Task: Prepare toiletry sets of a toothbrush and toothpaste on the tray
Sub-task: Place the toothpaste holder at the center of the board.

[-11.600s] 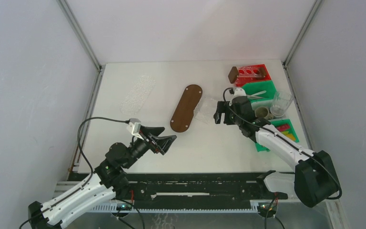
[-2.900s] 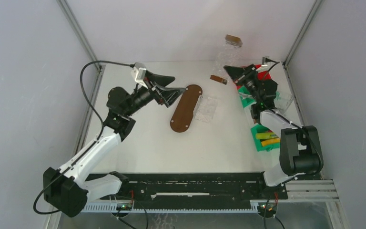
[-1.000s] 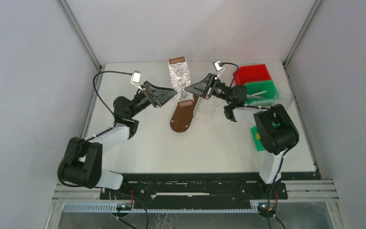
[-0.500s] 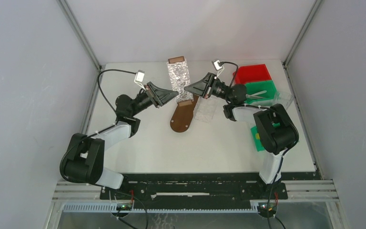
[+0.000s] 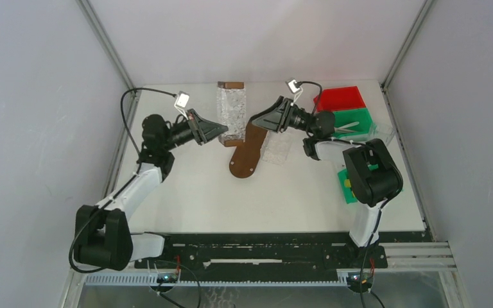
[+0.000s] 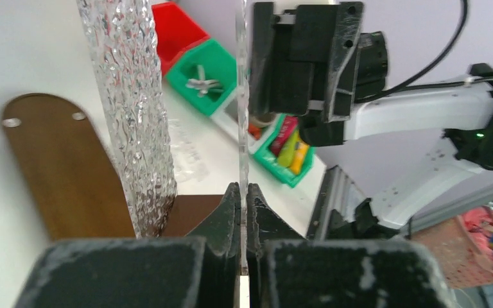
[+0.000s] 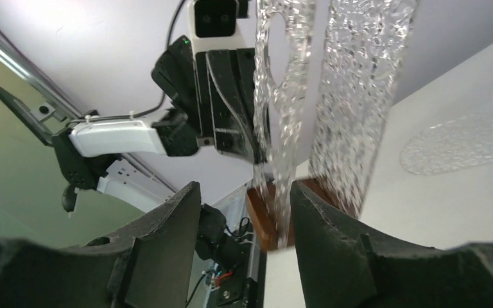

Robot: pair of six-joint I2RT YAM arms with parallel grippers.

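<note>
A clear textured plastic rack with brown end pieces stands upright over the far end of the brown oval tray. My left gripper is shut on its thin clear plate, which shows edge-on between the jaws. The right gripper is open, its fingers either side of the rack's lower edge without touching it. A pink-red toothpaste and a lime green one lie in a green bin. A white toothbrush lies in another green bin.
A red bin and a green bin sit at the back right. A second green bin is half hidden by the right arm. Crumpled clear plastic lies right of the tray. A clear oval textured plate lies on the table.
The left gripper has closed on the clear rack and the right gripper has opened and let go. The rack has shifted a little to the left with the left arm.
</note>
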